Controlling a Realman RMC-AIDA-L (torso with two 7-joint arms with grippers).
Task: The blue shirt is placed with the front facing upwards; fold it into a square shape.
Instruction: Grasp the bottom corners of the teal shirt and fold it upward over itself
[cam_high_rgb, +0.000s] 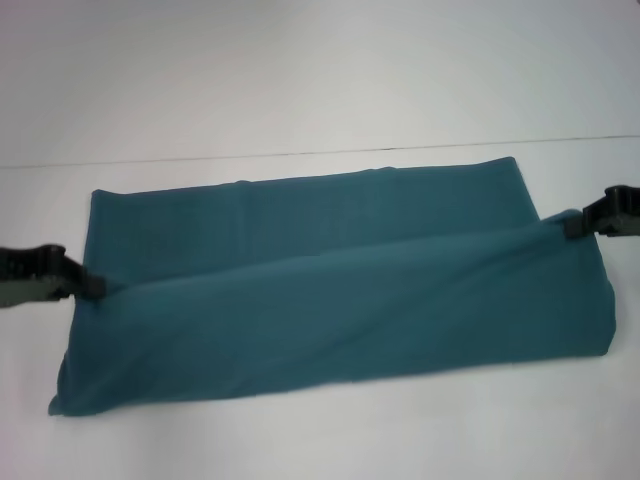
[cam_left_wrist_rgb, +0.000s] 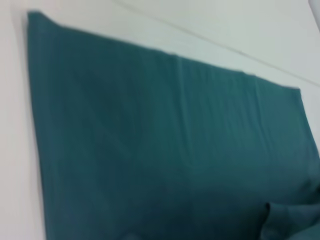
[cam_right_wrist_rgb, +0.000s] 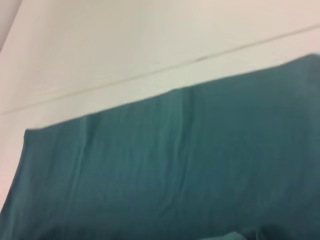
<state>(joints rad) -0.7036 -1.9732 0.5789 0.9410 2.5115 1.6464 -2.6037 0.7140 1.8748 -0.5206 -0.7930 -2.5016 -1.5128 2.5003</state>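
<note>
Only overhead – both grippers (cam_high_rgb: 95, 285) (cam_high_rgb: 570, 228) pinching blue shirt (cam_high_rgb: 330, 290), wrists – cloth alone

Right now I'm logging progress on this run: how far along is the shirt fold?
Partly done. The shirt already lies as a long band, no sleeves or lettering showing. In hand: the left claw and right claw each grip an end of a fold edge, carrying the near half over the far half. That layer isn't laid flat yet. Left: set it down, then fold the band crosswise into a square.
</note>
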